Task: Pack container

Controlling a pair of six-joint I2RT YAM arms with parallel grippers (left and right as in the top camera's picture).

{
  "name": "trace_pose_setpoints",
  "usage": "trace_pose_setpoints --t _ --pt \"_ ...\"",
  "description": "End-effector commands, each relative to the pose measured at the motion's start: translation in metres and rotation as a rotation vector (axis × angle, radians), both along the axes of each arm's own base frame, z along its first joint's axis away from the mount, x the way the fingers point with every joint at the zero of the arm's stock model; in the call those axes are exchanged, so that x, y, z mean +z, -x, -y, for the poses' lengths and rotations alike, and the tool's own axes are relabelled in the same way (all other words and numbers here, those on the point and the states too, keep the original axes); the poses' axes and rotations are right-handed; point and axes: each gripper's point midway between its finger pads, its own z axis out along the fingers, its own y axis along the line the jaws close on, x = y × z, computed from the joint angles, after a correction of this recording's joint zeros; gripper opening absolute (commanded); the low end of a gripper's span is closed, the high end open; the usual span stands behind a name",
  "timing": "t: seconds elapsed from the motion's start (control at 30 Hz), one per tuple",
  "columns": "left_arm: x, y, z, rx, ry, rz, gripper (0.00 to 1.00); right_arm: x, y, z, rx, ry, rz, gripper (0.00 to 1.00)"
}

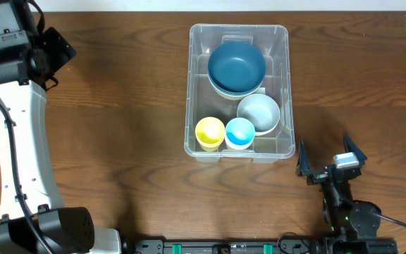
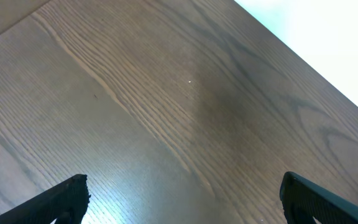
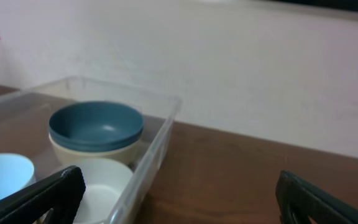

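1. We find the container (image 1: 189, 92) on the worktop (image 1: 118, 106), toward the far edge and a little right of centre. It holds a dark blue bowl (image 1: 237, 65) nested in a cream bowl (image 3: 92, 152), a white bowl (image 1: 259, 113), a yellow cup (image 1: 210, 133) and a light blue cup (image 1: 239, 132).
2. We see nothing loose on the worktop outside it, so we judge the packing close to done. The step in hand looks like a check and a parking of both arms.
3. To do this well, we would keep both hands off the clear walls, since a nudge could slide the light bin or tip the cups. Any retreat should go up and away, not across the rim.
4. If something more were to go in, the free floor left of the bowls looks like the best spot.
5. The right hand (image 1: 325, 149) is released and empty. It is raised, near the container's near right corner but apart from it, and points toward the far side.
6. The left hand (image 2: 184, 180) is likewise released and holds nothing. Its arm reaches along the far left, well apart from the container, over bare worktop.
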Motion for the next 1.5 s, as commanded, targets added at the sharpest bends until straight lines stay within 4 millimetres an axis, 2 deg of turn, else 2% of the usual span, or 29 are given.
trace_pose_setpoints --t 0.0,0.27,1.47 --pt "0.004 0.002 -0.003 0.000 -0.018 0.000 0.98 -0.005 0.000 0.000 0.001 -0.003 -0.019 0.99" --pt "0.004 0.002 -0.003 0.000 -0.018 0.001 0.98 -0.031 0.000 0.000 0.000 -0.002 -0.126 0.99" --pt "0.004 0.002 -0.003 0.000 -0.018 0.000 0.98 -0.031 0.000 0.000 0.000 -0.003 -0.126 0.99"
